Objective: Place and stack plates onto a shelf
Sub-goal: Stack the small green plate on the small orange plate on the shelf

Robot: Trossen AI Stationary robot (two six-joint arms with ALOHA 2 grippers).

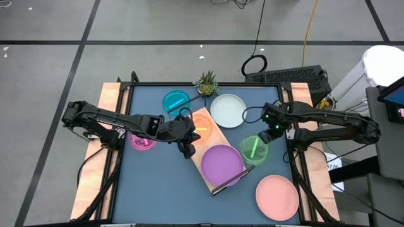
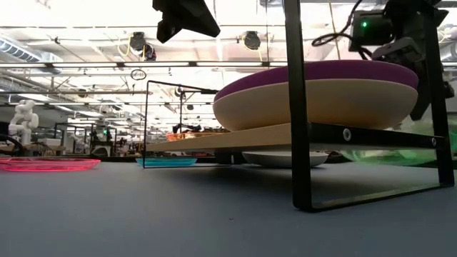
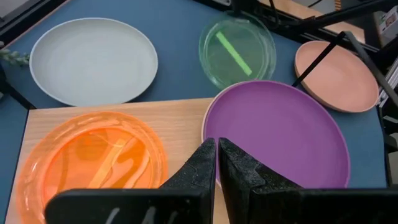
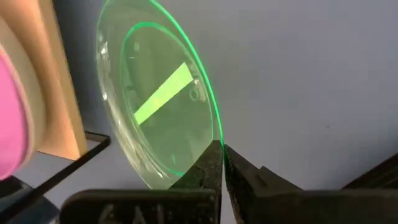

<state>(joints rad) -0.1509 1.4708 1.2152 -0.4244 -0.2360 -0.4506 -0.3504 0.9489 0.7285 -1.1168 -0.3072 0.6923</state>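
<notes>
On the shelf [image 1: 213, 154], a cream plate [image 2: 314, 103] hides under the purple plate [image 1: 221, 162] beside one orange [image 1: 203, 129]. Left gripper [image 1: 187, 150] hovers closed, empty. Right gripper [image 1: 266, 135] pinches the green plate [image 1: 254, 149] beside the shelf.

The shelf [image 1: 213, 151] is stood on the blue counter [image 1: 158, 189]. An orange plate [image 1: 202, 128] and a purple plate [image 1: 222, 161] stacked on a cream plate [image 2: 314, 100] are carried on it.

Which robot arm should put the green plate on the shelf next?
Probably the right one. The right end effector is closed on the green plate's rim, beside the shelf. The left end effector hangs shut over the shelf, holding nothing.
</notes>
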